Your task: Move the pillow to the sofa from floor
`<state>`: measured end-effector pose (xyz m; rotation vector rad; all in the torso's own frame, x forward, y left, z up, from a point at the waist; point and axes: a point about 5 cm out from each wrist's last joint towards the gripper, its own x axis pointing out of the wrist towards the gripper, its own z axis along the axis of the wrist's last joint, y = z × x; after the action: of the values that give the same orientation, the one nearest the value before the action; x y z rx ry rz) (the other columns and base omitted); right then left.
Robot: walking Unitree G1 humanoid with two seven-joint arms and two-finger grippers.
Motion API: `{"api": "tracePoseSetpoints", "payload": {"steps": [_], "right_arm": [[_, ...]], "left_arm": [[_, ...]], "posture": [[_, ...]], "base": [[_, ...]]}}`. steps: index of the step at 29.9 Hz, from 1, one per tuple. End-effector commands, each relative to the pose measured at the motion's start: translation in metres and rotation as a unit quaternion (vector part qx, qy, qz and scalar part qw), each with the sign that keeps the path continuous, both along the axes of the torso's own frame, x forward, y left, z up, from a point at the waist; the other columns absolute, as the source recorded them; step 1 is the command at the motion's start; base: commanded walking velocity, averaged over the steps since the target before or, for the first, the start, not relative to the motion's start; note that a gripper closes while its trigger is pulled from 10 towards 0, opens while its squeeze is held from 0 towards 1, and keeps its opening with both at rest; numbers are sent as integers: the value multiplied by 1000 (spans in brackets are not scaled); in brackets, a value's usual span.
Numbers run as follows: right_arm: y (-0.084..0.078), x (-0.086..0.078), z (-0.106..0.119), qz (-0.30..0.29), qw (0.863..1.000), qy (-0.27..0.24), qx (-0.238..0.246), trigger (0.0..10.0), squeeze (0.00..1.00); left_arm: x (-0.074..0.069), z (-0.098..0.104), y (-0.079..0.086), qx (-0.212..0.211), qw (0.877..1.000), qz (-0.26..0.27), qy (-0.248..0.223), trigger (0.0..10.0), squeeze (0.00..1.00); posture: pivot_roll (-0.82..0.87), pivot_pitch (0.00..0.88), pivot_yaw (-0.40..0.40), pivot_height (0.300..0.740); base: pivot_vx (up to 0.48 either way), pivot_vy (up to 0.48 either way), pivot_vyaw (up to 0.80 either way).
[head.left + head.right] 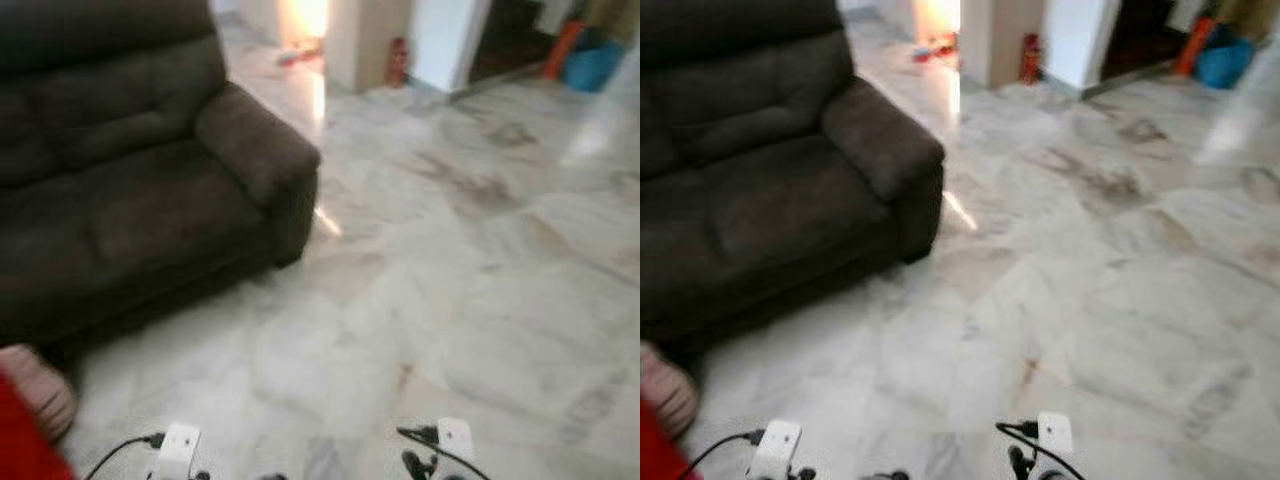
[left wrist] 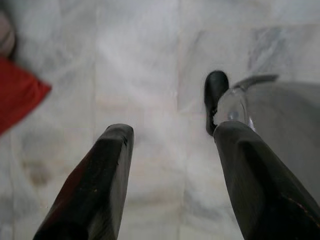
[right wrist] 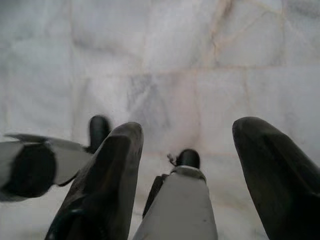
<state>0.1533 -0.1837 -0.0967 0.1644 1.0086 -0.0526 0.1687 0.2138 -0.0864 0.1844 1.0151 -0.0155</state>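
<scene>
The dark brown sofa point(image 1: 120, 190) stands at the left, its seat bare. On the floor by its front corner, at the picture's lower left edge, lies a soft pinkish striped thing point(image 1: 35, 395), with a red soft thing point(image 1: 18, 445) beside it; which of them is the pillow I cannot tell. In the left wrist view the red thing point(image 2: 17, 95) lies off to one side of my left gripper point(image 2: 172, 132), which hangs open over bare marble. My right gripper point(image 3: 187, 127) is also open and empty above the floor.
Pale marble floor point(image 1: 450, 280) stretches wide to the right of the sofa. Far back stand a pillar point(image 1: 360, 40), a small red thing at its foot point(image 1: 398, 60) and a blue and orange heap point(image 1: 585, 55). My own legs point(image 3: 175, 200) show below the grippers.
</scene>
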Motion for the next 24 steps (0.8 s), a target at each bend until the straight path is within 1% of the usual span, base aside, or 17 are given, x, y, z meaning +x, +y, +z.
{"api": "tracePoseSetpoints", "payload": {"steps": [1,8,13,21,22,24], "right_arm": [[6,6,2,1,1000,-8,5,10000,0],[6,10,3,0,1000,-9,4,10000,0],[6,11,4,-13,1000,-11,6,10000,0],[7,14,4,-15,1000,-11,6,10000,0],[8,14,4,-16,1000,-10,5,10000,0],[9,14,4,-20,1000,-8,5,10000,0]], "left_arm": [[0,1,4,11,1000,-6,5,10000,0],[4,2,5,14,1000,-6,0,10000,0],[6,3,4,18,1000,-16,4,10000,0],[9,5,5,23,1000,-21,-1,10000,0],[10,5,6,24,999,-21,-1,10000,0],[10,5,6,26,999,-22,-2,10000,0]], "posture": [[120,70,-35,740],[110,65,-25,740],[94,54,-4,740],[89,45,3,740],[89,37,5,740],[90,31,5,740]], "base": [[0,0,800],[0,0,800],[0,0,800],[0,0,800],[0,0,613],[0,0,0]]}}
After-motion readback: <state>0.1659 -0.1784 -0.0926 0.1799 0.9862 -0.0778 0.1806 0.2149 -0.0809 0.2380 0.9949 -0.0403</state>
